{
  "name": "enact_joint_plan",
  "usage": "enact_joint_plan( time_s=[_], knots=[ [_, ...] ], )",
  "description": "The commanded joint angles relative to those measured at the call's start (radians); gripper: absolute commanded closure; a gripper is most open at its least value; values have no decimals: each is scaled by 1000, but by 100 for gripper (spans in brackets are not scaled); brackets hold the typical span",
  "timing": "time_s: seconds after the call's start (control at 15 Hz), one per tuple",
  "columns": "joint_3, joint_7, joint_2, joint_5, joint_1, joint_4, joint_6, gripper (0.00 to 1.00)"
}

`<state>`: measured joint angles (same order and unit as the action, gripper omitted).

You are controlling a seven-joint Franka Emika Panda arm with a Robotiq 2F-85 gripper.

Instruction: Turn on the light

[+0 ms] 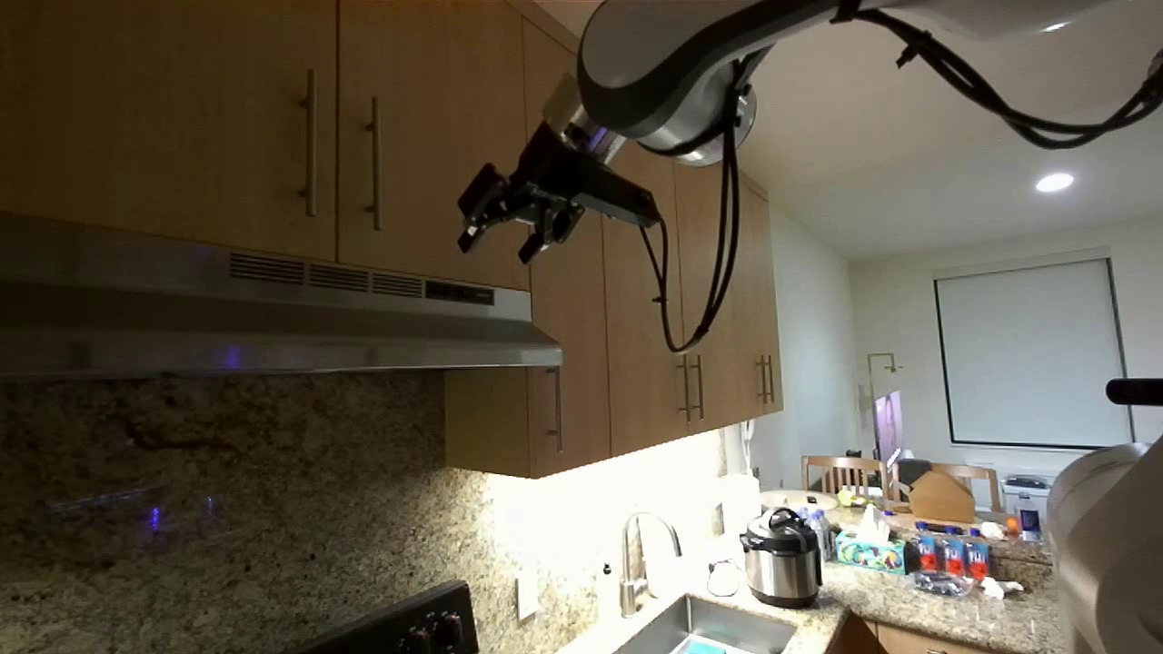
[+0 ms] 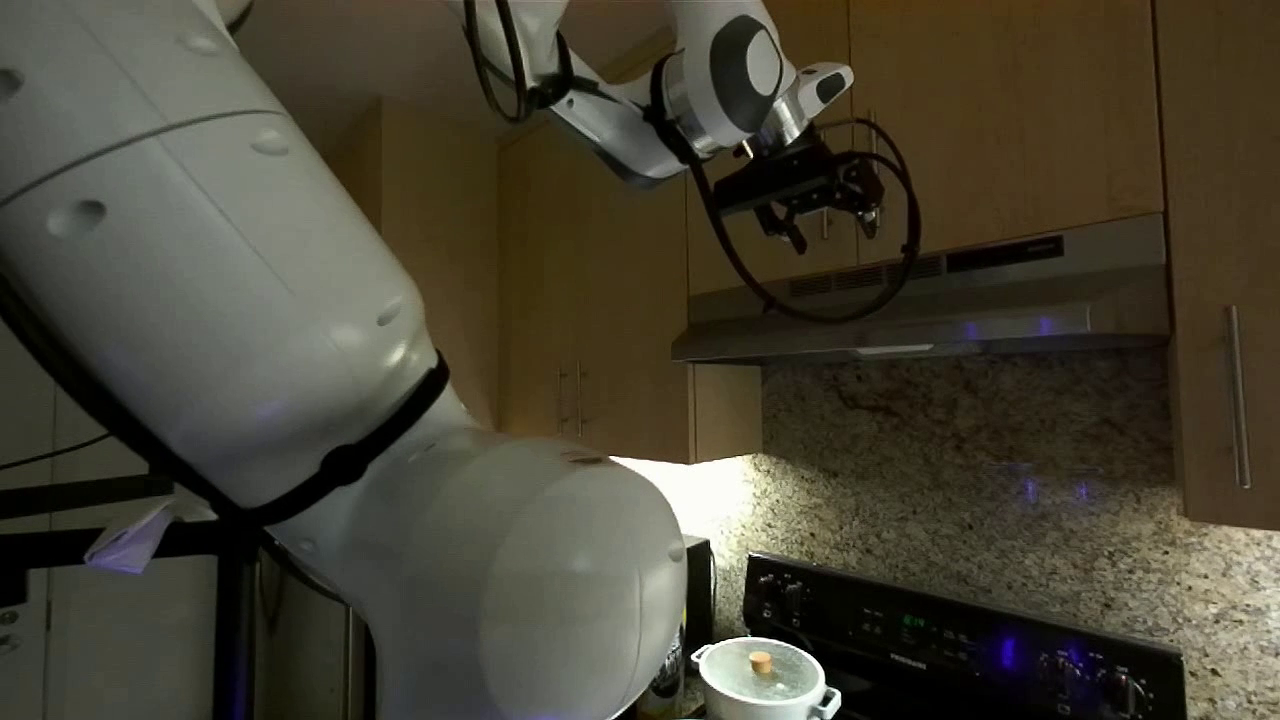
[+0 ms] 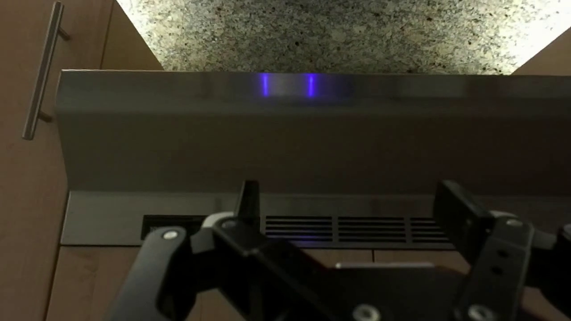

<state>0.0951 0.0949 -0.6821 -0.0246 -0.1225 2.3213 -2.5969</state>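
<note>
The range hood (image 1: 273, 322) is a grey metal unit under the wooden cabinets. It also shows in an exterior view (image 2: 1080, 295) and in the wrist view (image 3: 312, 151). Its dark control panel (image 1: 459, 292) sits at one end of the vented strip, also in an exterior view (image 2: 1005, 254). In the wrist view a finger partly covers the panel (image 3: 167, 220). A pale strip (image 2: 895, 350) shows on the hood's underside; the wall below the hood is dim. My gripper (image 1: 498, 243) is open and empty, in front of the cabinet doors above the hood; its fingers (image 3: 349, 189) are wide apart.
Cabinet doors with bar handles (image 1: 375, 163) stand close behind the gripper. Bright light falls on the wall beside the sink (image 1: 700, 627). A black stove panel (image 2: 960, 640) and a white pot (image 2: 765, 685) are below the hood. A cable loop (image 2: 910, 240) hangs by the gripper.
</note>
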Motion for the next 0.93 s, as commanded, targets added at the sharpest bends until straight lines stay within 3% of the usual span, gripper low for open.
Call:
enact_joint_plan(
  time_s=[0.0,0.4,0.87],
  knots=[
    [4,-11,6,19,9,-1,-11,0],
    [15,-9,126,-17,65,-40,-127,0],
    [-46,-59,300,30,36,-218,-127,0]
  ],
)
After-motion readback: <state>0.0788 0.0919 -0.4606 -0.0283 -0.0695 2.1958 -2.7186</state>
